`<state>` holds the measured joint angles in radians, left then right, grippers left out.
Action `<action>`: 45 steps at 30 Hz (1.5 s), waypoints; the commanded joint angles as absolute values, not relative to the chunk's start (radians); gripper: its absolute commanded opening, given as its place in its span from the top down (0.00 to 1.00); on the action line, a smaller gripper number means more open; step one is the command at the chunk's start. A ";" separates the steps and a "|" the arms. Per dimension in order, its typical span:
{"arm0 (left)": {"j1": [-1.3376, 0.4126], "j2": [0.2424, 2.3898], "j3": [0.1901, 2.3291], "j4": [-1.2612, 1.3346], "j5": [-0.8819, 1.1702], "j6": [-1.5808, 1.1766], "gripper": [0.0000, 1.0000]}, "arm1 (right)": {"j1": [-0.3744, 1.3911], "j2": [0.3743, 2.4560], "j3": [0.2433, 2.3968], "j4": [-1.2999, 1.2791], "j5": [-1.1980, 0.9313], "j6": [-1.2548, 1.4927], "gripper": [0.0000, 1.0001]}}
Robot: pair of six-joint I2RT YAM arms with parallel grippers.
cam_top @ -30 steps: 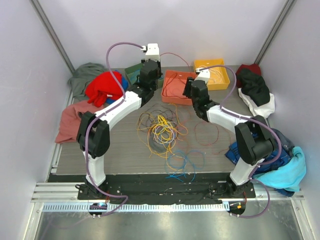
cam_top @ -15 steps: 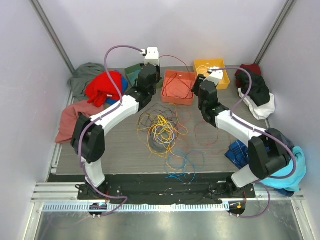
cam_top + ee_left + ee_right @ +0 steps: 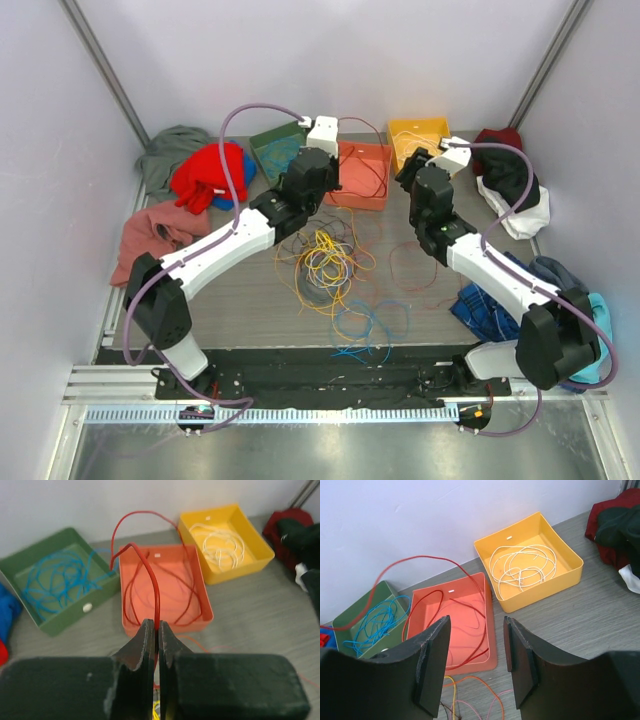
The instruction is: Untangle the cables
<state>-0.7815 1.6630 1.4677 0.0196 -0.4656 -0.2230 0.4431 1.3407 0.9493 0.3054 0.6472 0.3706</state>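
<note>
A tangle of cables [image 3: 325,255] in yellow, orange and brown lies mid-table, with blue cables [image 3: 365,325] nearer the front. My left gripper [image 3: 156,625] [image 3: 328,168] is shut on a red cable [image 3: 152,582], just in front of the red tray [image 3: 197,587]. That cable arches up and down into the tray, where more red loops lie. My right gripper [image 3: 476,625] [image 3: 412,172] hangs open and empty over the table, between the red tray [image 3: 490,625] and the yellow tray [image 3: 570,575]. The red cable [image 3: 420,558] arcs across its view.
A green tray [image 3: 30,605] holds blue cable and the yellow tray [image 3: 260,552] holds white cable. Clothes ring the table: red [image 3: 205,175] and grey [image 3: 170,150] at back left, pink [image 3: 150,235] at left, black and white [image 3: 512,188] at back right, blue [image 3: 560,300] at right.
Both arms have swung right. The left gripper carried the red cable from the green tray's side to the front of the red tray. The right gripper moved toward the yellow tray.
</note>
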 commanded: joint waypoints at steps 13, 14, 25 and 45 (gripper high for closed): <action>-0.853 1.623 1.477 -0.362 -0.381 -0.629 1.00 | 0.446 1.249 0.876 0.313 0.673 0.428 0.46; -0.856 1.624 1.473 -0.364 -0.359 -0.668 1.00 | 0.445 1.235 0.873 0.313 0.673 0.429 0.46; -0.884 1.756 1.564 -0.279 -0.265 -0.709 1.00 | 0.445 1.143 0.795 0.287 0.672 0.437 0.46; -0.838 2.095 1.951 -0.163 0.023 -0.911 1.00 | 0.446 1.020 0.744 0.247 0.678 0.492 0.46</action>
<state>-0.8349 2.0727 1.8488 -0.2367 -0.0601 -0.8639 0.4431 1.0946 0.7383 0.2401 0.6540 0.4503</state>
